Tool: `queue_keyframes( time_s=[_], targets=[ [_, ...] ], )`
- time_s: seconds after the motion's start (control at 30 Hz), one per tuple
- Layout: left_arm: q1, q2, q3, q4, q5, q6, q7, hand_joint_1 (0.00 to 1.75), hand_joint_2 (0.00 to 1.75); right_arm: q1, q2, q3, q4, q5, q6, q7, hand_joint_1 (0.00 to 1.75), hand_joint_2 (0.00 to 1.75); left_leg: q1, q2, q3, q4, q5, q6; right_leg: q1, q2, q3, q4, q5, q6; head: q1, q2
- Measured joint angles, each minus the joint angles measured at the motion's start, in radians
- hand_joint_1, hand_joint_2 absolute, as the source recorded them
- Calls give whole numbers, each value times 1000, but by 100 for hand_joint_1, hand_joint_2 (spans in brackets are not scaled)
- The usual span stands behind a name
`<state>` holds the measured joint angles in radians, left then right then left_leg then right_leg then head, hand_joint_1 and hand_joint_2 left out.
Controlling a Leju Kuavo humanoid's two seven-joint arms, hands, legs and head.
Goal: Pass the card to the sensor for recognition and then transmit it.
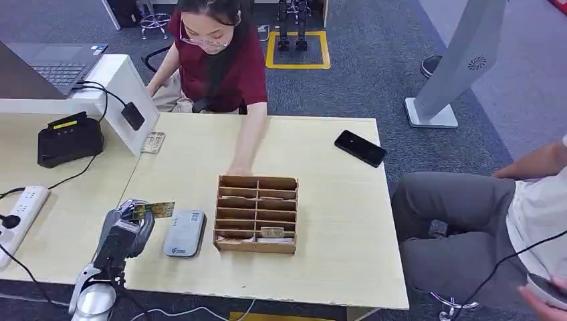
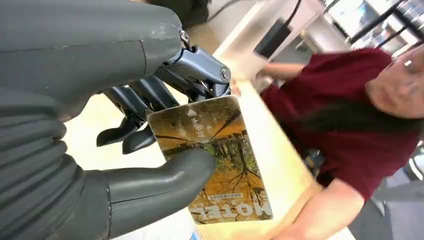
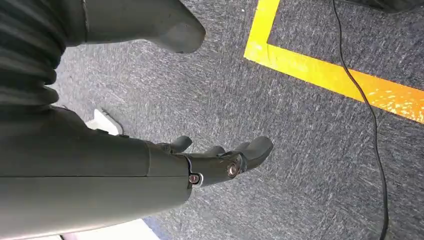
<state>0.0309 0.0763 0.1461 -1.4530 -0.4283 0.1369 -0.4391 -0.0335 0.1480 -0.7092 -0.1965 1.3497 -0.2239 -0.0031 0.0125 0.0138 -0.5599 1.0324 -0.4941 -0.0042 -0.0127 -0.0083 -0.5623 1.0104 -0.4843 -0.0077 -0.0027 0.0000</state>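
Observation:
My left hand (image 1: 131,221) pinches a card (image 1: 154,210) printed with autumn trees between thumb and fingers, just above the table's near left part. In the left wrist view the card (image 2: 220,155) sticks out from under the thumb, its printed face showing. The grey sensor pad (image 1: 184,233) lies flat on the table right beside the card's free end. My right hand (image 3: 220,160) hangs over grey carpet with its fingers apart and nothing in them.
A wooden compartment box (image 1: 256,213) stands right of the sensor pad; a person's hand (image 1: 238,168) rests at its far edge. A black phone (image 1: 360,148), a card terminal (image 1: 69,139), a power strip (image 1: 21,215) and another seated person (image 1: 481,221) are around.

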Motion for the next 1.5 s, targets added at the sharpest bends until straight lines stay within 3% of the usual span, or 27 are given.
queue_keyframes(
  time_s=[0.3, 0.87, 1.03, 1.5],
  targets=[
    [-2, 0, 0, 41, -21, -49, 54, 175, 175, 0, 3, -4, 0, 11, -2, -8, 0, 175, 0, 0, 0, 0, 0, 0, 0, 0, 0, 0, 0, 0, 0, 0],
    [-1, -3, 0, 78, -19, -83, 74, 175, 175, 0, 3, -5, 0, 19, -2, -5, 0, 175, 0, 0, 0, 0, 0, 0, 0, 0, 0, 0, 0, 0, 0, 0],
    [-4, -12, -1, 109, -6, -103, 105, 175, 175, 0, 3, -5, 0, 23, -5, -15, 0, 175, 0, 0, 0, 0, 0, 0, 0, 0, 0, 0, 0, 0, 0, 0],
    [-16, -26, -1, 171, -46, -82, 140, 175, 175, 0, 3, -14, 0, 37, -6, -11, 0, 175, 0, 0, 0, 0, 0, 0, 0, 0, 0, 0, 0, 0, 0, 0]
  ],
)
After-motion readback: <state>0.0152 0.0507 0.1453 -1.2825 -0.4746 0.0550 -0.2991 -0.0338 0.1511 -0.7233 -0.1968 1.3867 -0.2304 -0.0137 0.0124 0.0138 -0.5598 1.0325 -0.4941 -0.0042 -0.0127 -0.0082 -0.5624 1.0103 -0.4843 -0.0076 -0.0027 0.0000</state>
